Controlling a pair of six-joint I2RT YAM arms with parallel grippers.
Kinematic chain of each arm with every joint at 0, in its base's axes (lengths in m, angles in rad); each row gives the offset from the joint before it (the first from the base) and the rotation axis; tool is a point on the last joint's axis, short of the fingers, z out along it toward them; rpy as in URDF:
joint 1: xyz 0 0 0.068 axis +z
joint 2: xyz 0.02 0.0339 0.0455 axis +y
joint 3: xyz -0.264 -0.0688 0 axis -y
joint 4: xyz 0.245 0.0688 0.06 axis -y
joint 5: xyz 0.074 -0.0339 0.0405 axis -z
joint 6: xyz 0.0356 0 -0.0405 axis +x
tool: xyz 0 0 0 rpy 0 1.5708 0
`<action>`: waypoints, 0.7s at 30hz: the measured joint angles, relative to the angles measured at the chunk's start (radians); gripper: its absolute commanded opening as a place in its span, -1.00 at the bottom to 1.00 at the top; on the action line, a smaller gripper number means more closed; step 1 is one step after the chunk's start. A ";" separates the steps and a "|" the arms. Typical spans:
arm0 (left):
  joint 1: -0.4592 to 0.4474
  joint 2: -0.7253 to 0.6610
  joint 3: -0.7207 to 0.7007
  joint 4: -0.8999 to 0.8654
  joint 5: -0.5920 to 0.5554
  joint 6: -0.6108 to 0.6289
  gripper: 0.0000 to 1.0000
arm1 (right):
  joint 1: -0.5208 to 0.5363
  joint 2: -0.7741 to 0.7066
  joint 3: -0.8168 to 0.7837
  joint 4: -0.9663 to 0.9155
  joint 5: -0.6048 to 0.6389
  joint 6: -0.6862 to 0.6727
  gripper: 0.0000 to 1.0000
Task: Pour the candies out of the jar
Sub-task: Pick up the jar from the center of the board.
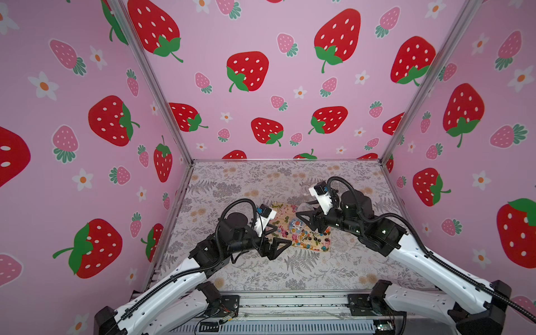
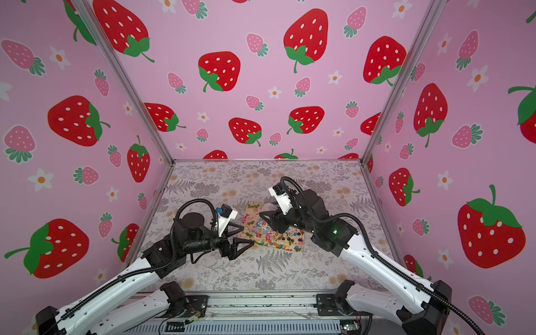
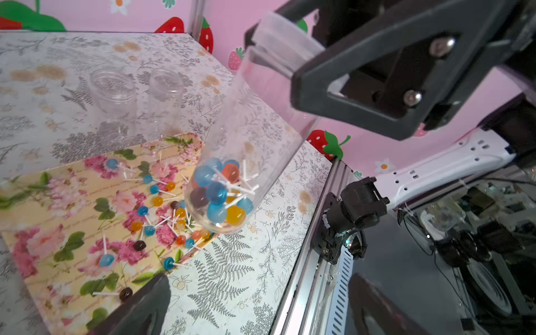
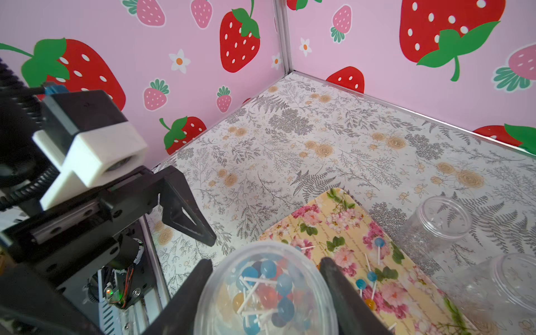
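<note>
The right gripper (image 4: 266,261) is clamped on the clear jar (image 3: 255,116), its two black fingers pressing on opposite sides near the jar's upper end. The jar hangs tilted above the tray (image 3: 72,220). A cluster of candies (image 3: 216,193), with blue, orange, red and dark heads on thin white sticks, sits bunched at its lower end; whether that end is the mouth cannot be told. Many more candies lie scattered over the tray below and beside the jar. The tray is yellow, printed with pink flowers and green leaves, and faint lines of cursive script run across the print, too small to read. The left gripper (image 1: 282,234) has its jaws spread wide and holds nothing, its tips in the air well above the bench. Beyond the tray, two other clear jars (image 3: 113,87) stand upright on the bench (image 3: 232,275), which is covered in a grey fern and beige blossom pattern. Pink walls (image 1: 261,37) printed with red strawberries and small white flowers close in the bench on three sides.
</note>
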State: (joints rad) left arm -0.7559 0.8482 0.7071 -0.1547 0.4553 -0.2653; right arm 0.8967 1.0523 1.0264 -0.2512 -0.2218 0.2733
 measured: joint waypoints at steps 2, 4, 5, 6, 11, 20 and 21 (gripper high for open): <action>-0.016 0.019 0.016 0.010 0.010 0.024 0.99 | -0.009 0.000 0.005 -0.006 -0.024 0.011 0.05; -0.023 0.031 0.025 0.027 0.021 0.043 1.00 | -0.016 0.001 0.014 -0.017 -0.049 0.021 0.05; -0.023 0.034 0.026 0.032 0.026 0.050 1.00 | -0.019 0.002 0.019 -0.023 -0.059 0.023 0.05; -0.024 0.038 0.027 0.037 0.029 0.057 1.00 | -0.021 0.002 0.024 -0.027 -0.071 0.026 0.05; -0.024 0.051 0.031 0.046 0.035 0.088 0.99 | -0.027 0.003 0.062 -0.043 -0.123 0.045 0.05; -0.024 0.083 0.076 0.045 0.034 0.158 0.98 | -0.027 0.009 0.106 -0.046 -0.219 0.077 0.05; -0.024 0.089 0.085 0.045 0.034 0.165 0.99 | -0.027 0.011 0.108 -0.045 -0.229 0.081 0.05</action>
State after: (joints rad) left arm -0.7799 0.9367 0.7918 -0.1093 0.4892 -0.1005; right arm 0.8692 1.0634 1.1339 -0.2966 -0.4507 0.3542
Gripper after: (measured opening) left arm 0.994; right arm 0.562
